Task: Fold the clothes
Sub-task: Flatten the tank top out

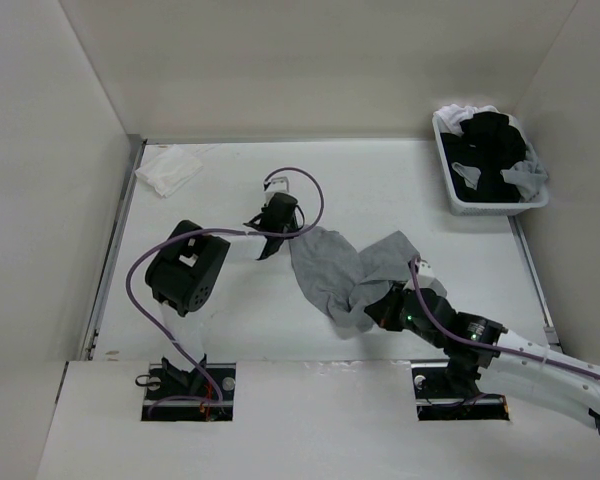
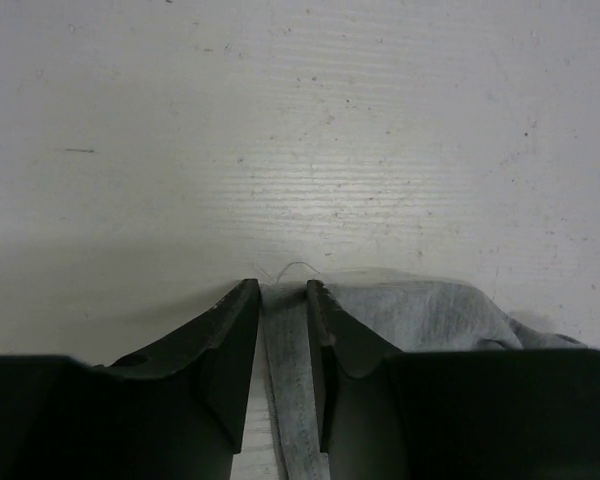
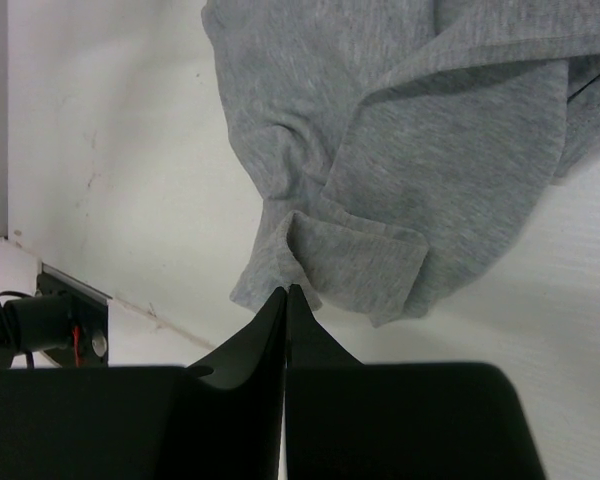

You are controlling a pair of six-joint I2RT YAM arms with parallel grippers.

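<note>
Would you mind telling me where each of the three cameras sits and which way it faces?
Top external: fixed above and behind the arms, looking down on the table; both arms show, the left gripper and right gripper at the grey T-shirt.
Left wrist: on the left arm, looking down past its own fingers, which straddle the T-shirt's edge.
Right wrist: on the right arm, facing the T-shirt's hem beyond its own closed fingers.
Shared: all three show the T-shirt on the white table.
</note>
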